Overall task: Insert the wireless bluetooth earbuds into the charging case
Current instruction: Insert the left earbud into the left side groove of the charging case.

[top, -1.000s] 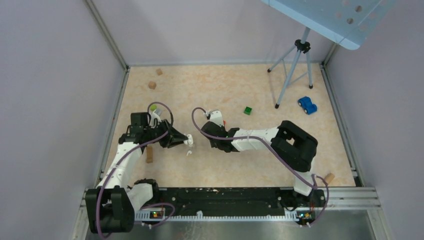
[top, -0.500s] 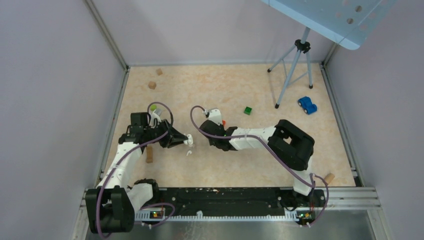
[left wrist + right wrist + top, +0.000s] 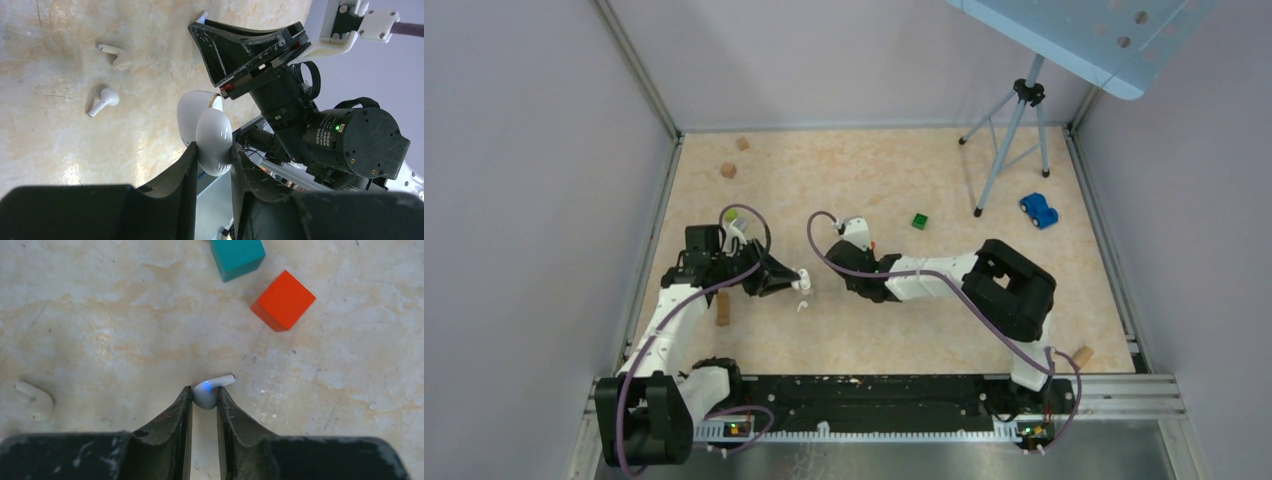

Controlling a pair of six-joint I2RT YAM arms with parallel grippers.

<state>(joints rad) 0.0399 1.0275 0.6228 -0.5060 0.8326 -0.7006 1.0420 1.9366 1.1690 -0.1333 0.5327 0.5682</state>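
The charging case (image 3: pixel 212 135) is a glossy cream shell, rounded and hinged open, clenched between the black fingers of the left gripper (image 3: pixel 214 148) and held off the table (image 3: pixel 874 170), which has a matte marbled beige top. The right gripper (image 3: pixel 204 388) has its ridged black fingers drawn in on the bulb of a smooth white earbud (image 3: pixel 212 385), whose stem pokes out toward 2 o'clock while it lies on the table. A second earbud (image 3: pixel 102 101), white with a short stem, lies loose near the case, and a cream stemmed piece (image 3: pixel 114 55) lies just beyond it.

Compared with a second ago, the top view shows the right arm's elbow barely shifted, while the left arm and case are unmoved.

An orange cube (image 3: pixel 283 301) and a teal cube (image 3: pixel 236 257) sit near the right gripper at 1 o'clock, apart from it. From the table's centre, a green cube (image 3: pixel 920 221) lies at 2 o'clock, and a blue toy car (image 3: pixel 1039 210) and a tripod (image 3: pixel 1014 130) stand farther right near the wall. Much of the far half of the table lies open.
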